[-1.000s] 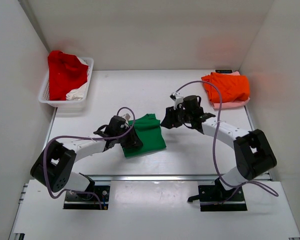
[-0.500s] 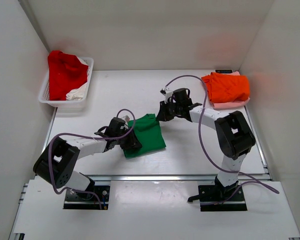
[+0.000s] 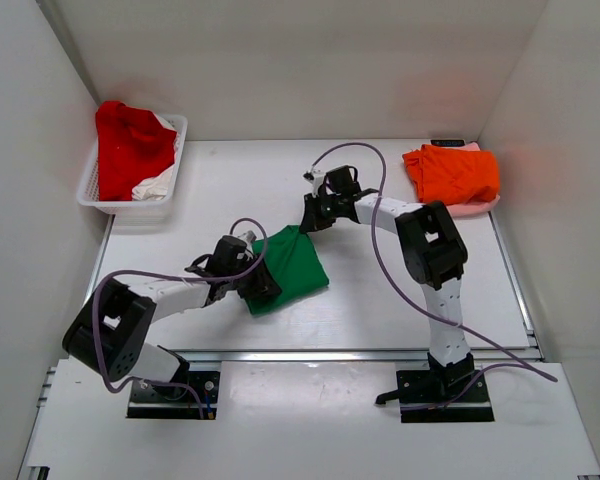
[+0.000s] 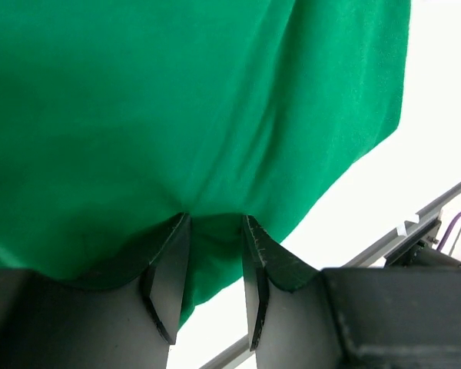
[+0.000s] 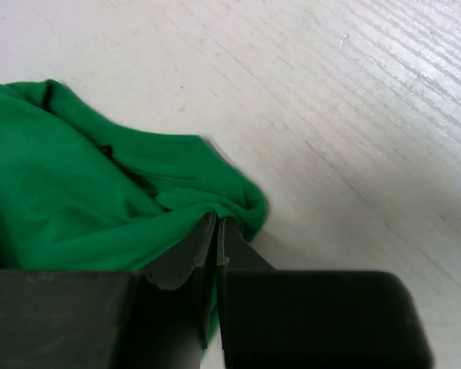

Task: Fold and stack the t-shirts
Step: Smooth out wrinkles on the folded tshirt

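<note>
table [image 3: 380, 290]: task judged partly done | basket [image 3: 100, 203], far-left corner: red t-shirt [image 3: 130, 145] and white t-shirt [image 3: 158, 185] heaped, unfolded | far-right corner: orange t-shirt [image 3: 455, 172] stacked on pink t-shirt [image 3: 460, 210] | mid-table: green t-shirt [image 3: 292, 265] part-folded, near-left edge under part-open left gripper [image 4: 213, 224], far corner clamped by right gripper [image 5: 217, 223]

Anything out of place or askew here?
Nothing damaged. The green t-shirt lies skewed and bunched, pinched by the right tool; the red t-shirt heaps over the basket rim.

Hiding most of the pale pink t-shirt [image 3: 460, 210] under the orange t-shirt [image 3: 452, 172]; cropping the green t-shirt [image 4: 177, 100] in both wrist views.
</note>
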